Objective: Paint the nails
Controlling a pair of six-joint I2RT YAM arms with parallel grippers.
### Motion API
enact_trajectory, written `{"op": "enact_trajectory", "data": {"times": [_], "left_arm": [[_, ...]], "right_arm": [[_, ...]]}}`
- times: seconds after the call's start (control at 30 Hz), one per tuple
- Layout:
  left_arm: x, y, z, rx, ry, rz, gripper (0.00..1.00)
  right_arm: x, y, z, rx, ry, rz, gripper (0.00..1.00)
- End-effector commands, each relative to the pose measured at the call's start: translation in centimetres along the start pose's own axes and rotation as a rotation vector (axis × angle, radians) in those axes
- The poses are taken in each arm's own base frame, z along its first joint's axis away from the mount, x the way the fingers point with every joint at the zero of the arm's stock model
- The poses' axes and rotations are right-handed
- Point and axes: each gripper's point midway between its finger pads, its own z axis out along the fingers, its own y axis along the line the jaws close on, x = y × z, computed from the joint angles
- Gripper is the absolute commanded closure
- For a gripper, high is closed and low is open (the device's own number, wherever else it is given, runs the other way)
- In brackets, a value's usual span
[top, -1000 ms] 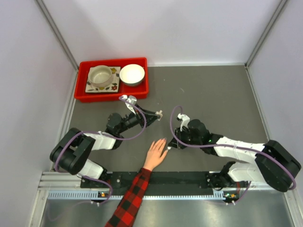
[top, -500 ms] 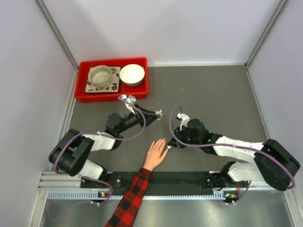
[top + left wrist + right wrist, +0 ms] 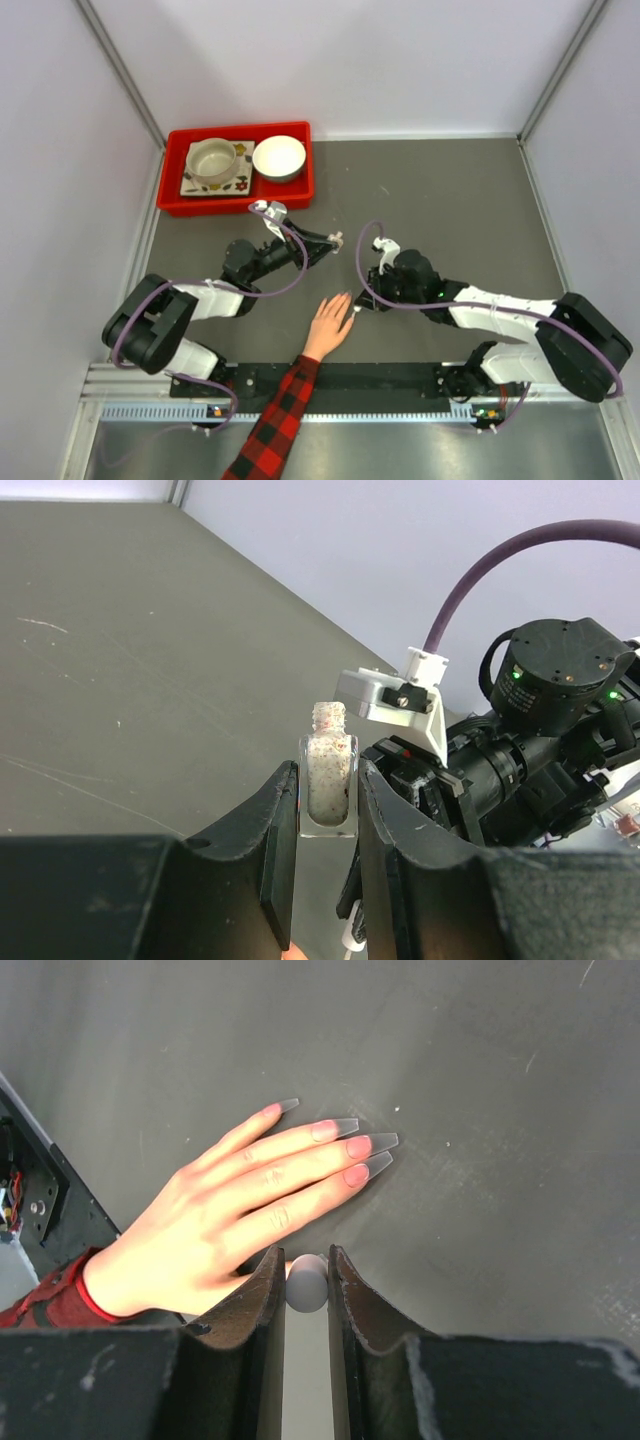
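A light-skinned hand (image 3: pixel 328 325) with a red-and-black plaid sleeve (image 3: pixel 272 420) lies flat on the grey table. In the right wrist view the hand (image 3: pixel 235 1210) has its fingers together, and its long nails (image 3: pixel 358 1147) are pink with greyish tips. My right gripper (image 3: pixel 358 309) is beside the fingers, shut (image 3: pixel 307 1272) on a white round brush cap (image 3: pixel 307 1285) close to the thumb side; the brush tip is hidden. My left gripper (image 3: pixel 331 241) is beyond the hand, shut (image 3: pixel 328 815) on an uncapped clear polish bottle (image 3: pixel 329 775) with pale speckled contents, held upright.
A red tray (image 3: pixel 305 160) at the back left holds a white bowl (image 3: pixel 279 157) and a cup on a patterned plate (image 3: pixel 212 162). Grey walls enclose the table on three sides. The arm bases and a metal rail (image 3: pixel 400 410) run along the near edge.
My right gripper has crept slightly toward the fingers. The hand, the left gripper and the bottle have stayed in place.
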Motion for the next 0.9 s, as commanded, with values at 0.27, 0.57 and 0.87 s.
{"op": "enact_trajectory", "data": {"times": [0.27, 0.57, 0.87], "left_arm": [[-5.1, -3.8, 0.5, 0.136, -0.162, 0.171, 1.0], [-5.1, -3.7, 0.5, 0.137, -0.16, 0.169, 1.0], [-5.0, -3.7, 0.5, 0.136, -0.156, 0.168, 1.0]], "right_arm": [[-1.9, 1.1, 0.6, -0.018, -0.041, -0.04, 1.0], [-1.7, 0.7, 1.0, 0.001, -0.034, -0.036, 1.0], [-1.7, 1.2, 0.8, -0.031, -0.03, -0.042, 1.0]]}}
